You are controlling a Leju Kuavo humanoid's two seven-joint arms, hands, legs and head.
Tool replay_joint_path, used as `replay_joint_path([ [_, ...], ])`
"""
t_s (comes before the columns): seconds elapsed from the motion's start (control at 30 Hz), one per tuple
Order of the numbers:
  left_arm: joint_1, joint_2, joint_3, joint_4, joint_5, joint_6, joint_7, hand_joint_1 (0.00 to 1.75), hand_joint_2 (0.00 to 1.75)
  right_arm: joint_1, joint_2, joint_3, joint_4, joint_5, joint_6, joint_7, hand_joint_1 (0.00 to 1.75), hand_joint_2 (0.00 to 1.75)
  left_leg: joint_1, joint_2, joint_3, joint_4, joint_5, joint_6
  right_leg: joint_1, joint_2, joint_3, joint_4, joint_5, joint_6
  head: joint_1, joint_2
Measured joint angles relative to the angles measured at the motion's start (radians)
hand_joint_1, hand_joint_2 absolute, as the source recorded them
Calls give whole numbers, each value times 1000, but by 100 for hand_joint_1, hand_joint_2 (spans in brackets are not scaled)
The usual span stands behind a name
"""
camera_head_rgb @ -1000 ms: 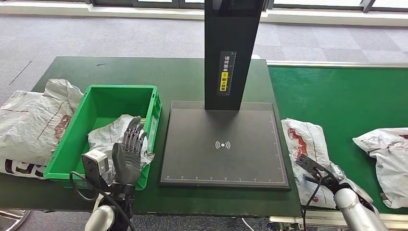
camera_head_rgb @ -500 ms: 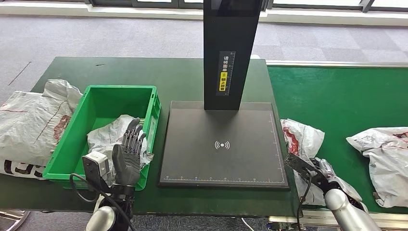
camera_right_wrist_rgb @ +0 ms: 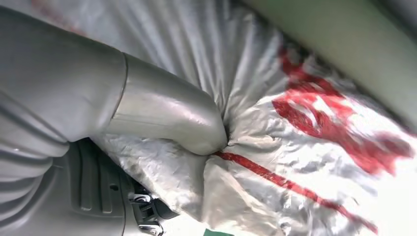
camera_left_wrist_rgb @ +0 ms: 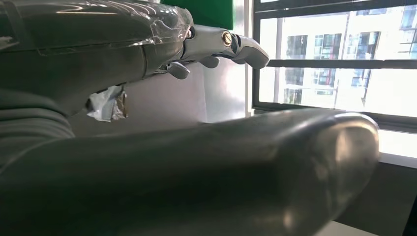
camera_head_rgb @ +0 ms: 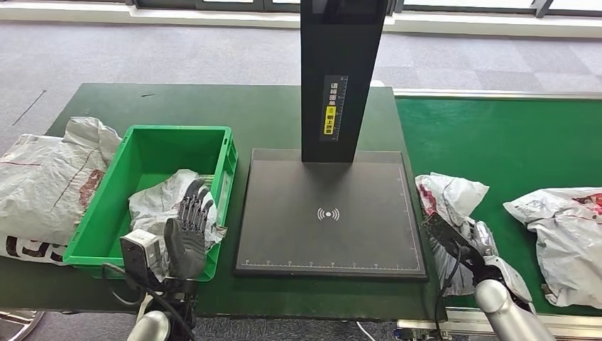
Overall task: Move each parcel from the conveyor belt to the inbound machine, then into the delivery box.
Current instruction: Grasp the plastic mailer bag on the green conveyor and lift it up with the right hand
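While the white parcel (camera_head_rgb: 449, 201) lies on the conveyor belt (camera_head_rgb: 511, 142), just beside the inbound machine (camera_head_rgb: 330, 213), the right hand (camera_head_rgb: 474, 257) has its thumb pressed into the plastic film and seems to grip it, though the fingers are hidden. To do this step well, the hand should lift the bag fully before carrying it sideways, so the loose film does not drag. Near the green delivery box (camera_head_rgb: 145, 149), the left hand (camera_head_rgb: 186, 231) is raised with fingers apart, holding nothing.
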Motion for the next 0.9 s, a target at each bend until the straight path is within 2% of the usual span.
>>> replay_joint_path([
  [0.07, 19, -1, 0, -19, -10, 7, 0, 0, 0, 15, 8, -23, -49, -5, -64, -9, 175, 175, 0, 0, -1, 0, 0, 0, 0, -1, -1, 0, 0, 0, 0, 0],
  [0.23, 38, -2, 0, -42, -16, 10, 1, 0, 0, 41, 18, -54, -125, -23, -106, -29, 175, 175, 0, 0, -1, 0, 0, 0, 0, -1, -1, 0, 0, 0, 0, 0],
  [0.3, 39, -4, 0, -45, -18, 11, 1, 0, 0, 75, 32, -83, -175, -84, -207, -112, 175, 175, 0, -2, -1, 0, 0, 0, 0, -3, -1, 0, 0, 0, 0, 0],
  [0.4, 39, -9, 0, -45, -24, 14, 0, 0, 0, 163, 69, -169, -328, -207, -406, -279, 175, 175, 0, -7, -2, 0, 1, 0, 0, -7, -1, 0, -1, 0, 0, 0],
  [0.47, 38, -12, 0, -44, -27, 17, -1, 0, 0, 221, 91, -226, -449, -258, -478, -357, 175, 175, 0, -7, -3, 0, 1, -1, 0, -8, -1, 0, -2, 0, 0, 0],
  [0.57, 37, -14, 0, -42, -29, 20, -5, 0, 0, 276, 116, -276, -602, -294, -518, -425, 175, 175, 0, -4, -2, 0, 0, -1, 0, -5, -2, 0, -2, 0, 0, 0],
  [0.67, 36, -16, 0, -40, -29, 20, -7, 0, 0, 296, 130, -295, -697, -307, -525, -441, 175, 175, 0, -2, -2, 0, 0, -2, 0, -3, -2, 0, -2, 0, 0, 0],
  [0.77, 36, -17, 0, -39, -27, 18, -8, 0, 0, 304, 137, -300, -742, -312, -533, -462, 175, 175, 0, -2, -2, 0, 0, -1, 0, -3, -2, 0, -2, 0, 0, 0],
  [0.9, 32, -19, 0, -35, 7, -9, -11, 0, 0, 297, 157, -290, -757, -262, -578, -574, 175, 175, 0, -2, -1, 0, 1, -1, 0, -2, -1, 0, -1, -1, 0, 0],
])
